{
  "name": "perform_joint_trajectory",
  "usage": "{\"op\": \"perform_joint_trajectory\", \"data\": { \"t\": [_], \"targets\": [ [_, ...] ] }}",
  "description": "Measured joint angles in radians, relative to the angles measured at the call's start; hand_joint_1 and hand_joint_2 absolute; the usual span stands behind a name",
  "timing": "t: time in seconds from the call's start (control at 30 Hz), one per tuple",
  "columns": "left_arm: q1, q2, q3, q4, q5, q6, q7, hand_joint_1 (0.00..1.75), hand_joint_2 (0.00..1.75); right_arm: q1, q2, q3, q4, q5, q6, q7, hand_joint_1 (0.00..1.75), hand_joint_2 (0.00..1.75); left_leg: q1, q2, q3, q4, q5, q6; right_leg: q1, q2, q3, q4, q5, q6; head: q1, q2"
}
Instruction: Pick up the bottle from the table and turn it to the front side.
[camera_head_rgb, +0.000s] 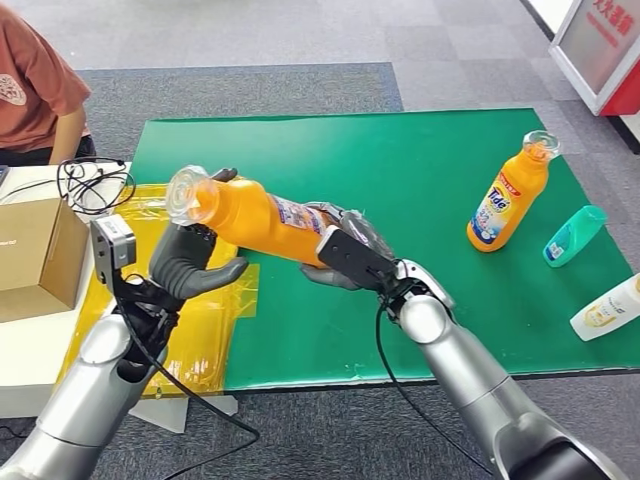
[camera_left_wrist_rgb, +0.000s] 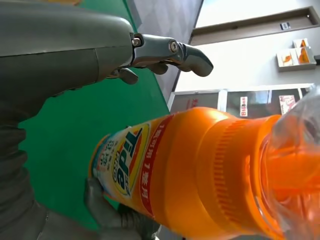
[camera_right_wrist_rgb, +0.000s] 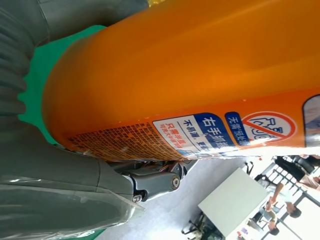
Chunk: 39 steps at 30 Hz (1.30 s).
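Base of held orange detergent bottle (camera_head_rgb: 260, 217) hidden by right hand (camera_head_rgb: 349, 252); white bottle (camera_head_rgb: 606, 308) cropped at picture edge.

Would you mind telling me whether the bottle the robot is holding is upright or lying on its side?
On its side, off the mat: the bottle runs nearly level, cap toward the left hand, base gripped by the right hand.

Silver arms (camera_head_rgb: 460, 360), dark grey hands (camera_head_rgb: 189, 262), black cables (camera_head_rgb: 204, 410).
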Motion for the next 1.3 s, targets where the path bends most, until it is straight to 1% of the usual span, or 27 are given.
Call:
{"op": "perform_joint_trajectory", "data": {
  "t": [0.23, 0.5, 0.57, 0.63, 0.7, 0.9, 1.1, 1.13, 1.23, 1.27, 1.3],
  "targets": [
    [-0.001, -0.019, -0.039, -0.014, 0.033, -0.013, 0.024, 0.0, 1.75, -0.001, 0.015, 0.007, 0.001, 0.033, -0.024, 0.0, 1.75, 1.75, 0.0, 0.0, 0.0, 0.0, 0.0, 0.0, 0.0, 0.0, 0.0, 0.0, 0.0, 0.0, 0.0, 0.0],
    [-0.009, -0.039, -0.062, -0.02, 0.048, 0.019, 0.041, 0.0, 1.75, -0.002, 0.025, 0.028, -0.006, 0.085, -0.054, 0.01, 1.75, 1.75, 0.0, 0.0, 0.0, 0.0, 0.0, 0.0, 0.0, 0.0, 0.0, 0.0, 0.0, 0.0, 0.0, 0.0],
    [-0.013, -0.043, -0.065, -0.022, 0.05, 0.026, 0.044, 0.22, 1.75, -0.001, 0.025, 0.032, -0.014, 0.089, -0.058, 0.012, 1.75, 1.75, 0.0, 0.0, 0.0, 0.0, 0.0, 0.0, 0.0, 0.0, 0.0, 0.0, 0.0, 0.0, 0.0, 0.0],
    [-0.018, -0.045, -0.069, -0.023, 0.048, 0.034, 0.044, 1.09, 1.75, -0.001, 0.026, 0.036, -0.019, 0.09, -0.058, 0.013, 1.75, 1.75, 0.0, 0.0, 0.0, 0.0, 0.0, 0.0, 0.0, 0.0, 0.0, 0.0, 0.0, 0.0, 0.0, 0.0],
    [-0.024, -0.049, -0.073, -0.024, 0.042, 0.048, 0.044, 1.75, 1.75, -0.001, 0.026, 0.04, -0.023, 0.09, -0.058, 0.014, 1.75, 1.75, 0.0, 0.0, 0.0, 0.0, 0.0, 0.0, 0.0, 0.0, 0.0, 0.0, 0.0, 0.0, 0.0, 0.0],
    [-0.032, -0.054, -0.077, -0.024, 0.024, 0.086, 0.044, 1.75, 1.75, -0.001, 0.026, 0.047, -0.027, 0.09, -0.059, 0.015, 1.75, 1.75, 0.0, 0.0, 0.0, 0.0, 0.0, 0.0, 0.0, 0.0, 0.0, 0.0, 0.0, 0.0, 0.0, 0.0],
    [-0.041, -0.054, -0.078, -0.024, 0.017, 0.095, 0.043, 1.75, 1.75, -0.001, 0.026, 0.051, -0.027, 0.095, -0.062, 0.009, 1.75, 1.75, 0.0, 0.0, 0.0, 0.0, 0.0, 0.0, 0.0, 0.0, -0.001, 0.0, 0.0, 0.0, 0.0, 0.0],
    [-0.043, -0.054, -0.078, -0.024, 0.017, 0.095, 0.043, 1.75, 1.75, -0.001, 0.026, 0.052, -0.027, 0.095, -0.063, 0.007, 1.34, 1.75, 0.0, 0.0, 0.0, 0.0, 0.0, 0.0, 0.0, 0.0, 0.0, 0.0, 0.0, 0.0, 0.0, 0.0],
    [-0.046, -0.053, -0.081, -0.024, 0.017, 0.096, 0.043, 1.75, 1.75, -0.001, 0.026, 0.054, -0.027, 0.097, -0.066, 0.004, 0.03, 1.75, 0.0, 0.0, 0.0, 0.0, 0.0, 0.0, 0.0, 0.0, 0.0, 0.0, 0.0, 0.0, 0.0, 0.0],
    [-0.047, -0.053, -0.083, -0.025, 0.017, 0.096, 0.043, 1.75, 1.75, -0.001, 0.026, 0.055, -0.027, 0.098, -0.067, 0.004, 0.0, 1.75, 0.0, 0.0, 0.0, 0.0, 0.0, 0.0, 0.0, 0.0, 0.0, 0.0, 0.0, 0.0, 0.0, 0.0],
    [-0.048, -0.053, -0.084, -0.026, 0.017, 0.097, 0.043, 1.75, 1.75, 0.0, 0.026, 0.056, -0.027, 0.099, -0.068, 0.004, 0.0, 1.75, 0.0, 0.0, 0.0, 0.0, 0.0, 0.0, 0.0, 0.0, 0.0, 0.0, 0.0, 0.0, 0.0, 0.0]
  ]
}}
